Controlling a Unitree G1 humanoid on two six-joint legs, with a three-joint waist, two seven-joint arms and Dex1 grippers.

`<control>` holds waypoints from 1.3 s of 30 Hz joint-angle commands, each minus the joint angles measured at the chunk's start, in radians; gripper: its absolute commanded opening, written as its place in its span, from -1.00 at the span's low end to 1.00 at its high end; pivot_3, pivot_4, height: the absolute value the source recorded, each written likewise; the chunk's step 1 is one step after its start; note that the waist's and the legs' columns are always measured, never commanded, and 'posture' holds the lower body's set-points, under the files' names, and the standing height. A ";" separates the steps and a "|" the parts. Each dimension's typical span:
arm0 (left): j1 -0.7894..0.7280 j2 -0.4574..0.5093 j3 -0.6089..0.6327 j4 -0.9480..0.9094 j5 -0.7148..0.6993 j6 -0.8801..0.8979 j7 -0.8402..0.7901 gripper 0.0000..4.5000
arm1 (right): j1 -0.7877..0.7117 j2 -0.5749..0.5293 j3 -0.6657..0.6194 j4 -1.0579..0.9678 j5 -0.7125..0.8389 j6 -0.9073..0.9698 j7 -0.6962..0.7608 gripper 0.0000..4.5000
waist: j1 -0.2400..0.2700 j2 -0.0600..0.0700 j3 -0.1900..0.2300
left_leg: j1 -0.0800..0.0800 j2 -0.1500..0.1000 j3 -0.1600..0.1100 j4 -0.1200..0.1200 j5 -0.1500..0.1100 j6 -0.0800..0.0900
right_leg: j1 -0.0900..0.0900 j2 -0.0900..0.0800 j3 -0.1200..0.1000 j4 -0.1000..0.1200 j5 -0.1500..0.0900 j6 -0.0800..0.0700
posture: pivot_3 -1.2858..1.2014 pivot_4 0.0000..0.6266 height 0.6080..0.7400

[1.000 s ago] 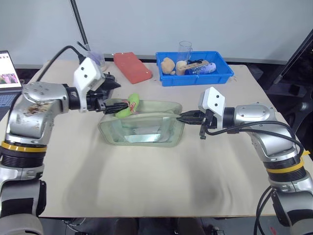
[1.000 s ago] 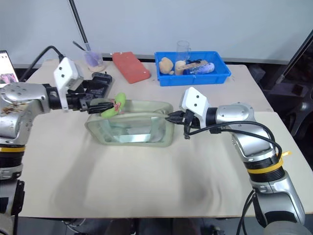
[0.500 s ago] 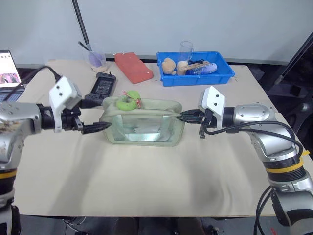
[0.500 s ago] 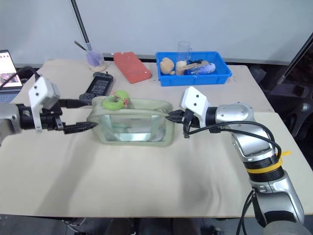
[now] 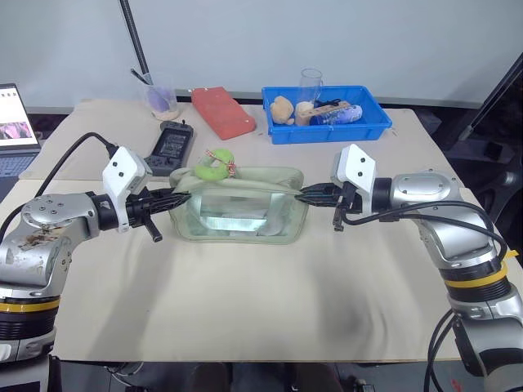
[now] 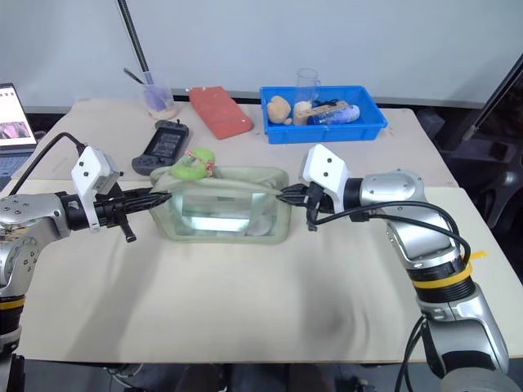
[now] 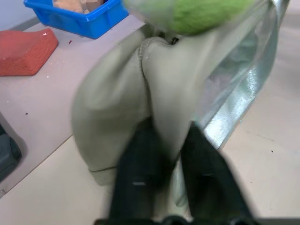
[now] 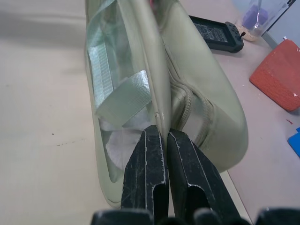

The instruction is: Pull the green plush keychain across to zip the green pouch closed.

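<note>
Left eye view: both pincers clamp the green pouch (image 5: 237,208).
Green plush keychain (image 5: 214,166) at its ten o'clock corner, unpulled; my left gripper (image 5: 176,197) and right gripper (image 5: 304,194) pinch opposite ends.

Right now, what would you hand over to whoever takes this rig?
Left gripper: jaws shut on the green pouch at its left end.
Right gripper: jaws shut on the pouch's right end seam.
Green plush keychain: lying free on the pouch's top, at the left end.
Done: pouch pinched at both ends.
Left: grip the keychain and pull it across to close the zip.
</note>
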 commanded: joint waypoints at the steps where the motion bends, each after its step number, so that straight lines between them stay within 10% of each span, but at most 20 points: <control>1: -0.025 0.012 -0.017 0.002 0.033 -0.040 0.005 -1.00 | -0.028 -0.026 -0.019 -0.005 -0.017 -0.028 0.013 -0.53 | 0.000 0.000 0.000 | 0.000 0.000 0.000 0.000 0.000 0.000 | 0.000 0.000 0.000 0.000 0.000 0.000 | 0.03 -0.52 1.00; 11: -0.054 0.017 -0.042 0.025 0.054 -0.070 -0.022 -1.00 | -0.287 0.081 -0.018 0.069 0.001 -0.002 -0.003 0.99 | -0.010 0.000 0.000 | 0.000 0.001 0.001 0.000 0.000 0.000 | -0.001 0.001 0.000 0.001 0.000 -0.001 | 0.03 -0.52 1.00; 25: -0.071 0.029 -0.067 0.045 0.082 -0.099 -0.055 -1.00 | -0.372 0.432 0.147 0.231 -0.100 -0.008 -0.146 0.99 | 0.000 0.000 0.000 | -0.001 0.000 0.000 0.000 0.000 0.000 | -0.005 0.000 0.000 0.009 -0.002 -0.003 | 0.03 -0.52 1.00; 39: -0.071 0.022 -0.074 0.062 0.096 -0.117 -0.059 -1.00 | -0.364 0.442 0.114 0.228 -0.075 0.023 -0.124 -0.99 | -0.002 0.000 0.000 | -0.001 0.001 0.000 0.000 0.000 0.000 | -0.006 0.001 0.000 0.010 -0.003 -0.004 | 0.03 -0.52 1.00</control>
